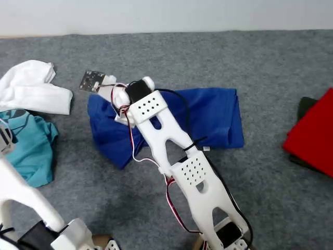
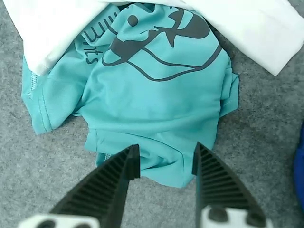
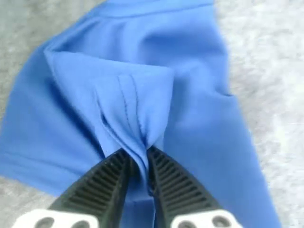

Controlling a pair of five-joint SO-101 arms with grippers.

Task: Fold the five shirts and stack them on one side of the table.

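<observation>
Our right hand is clamped on a raised fold of the blue shirt, with the cloth bunched in its grip. From above, its own wrist hides the grip. Our left hand stands open well above the near hem of the teal shirt; it does not touch the cloth. We count five garments on the grey tabletop. The blue one lies in the middle. The teal one lies at one side, with a white shirt overlapping its far edge. A red shirt is cut off at the opposite side. A dark cloth is mostly hidden beneath the red.
</observation>
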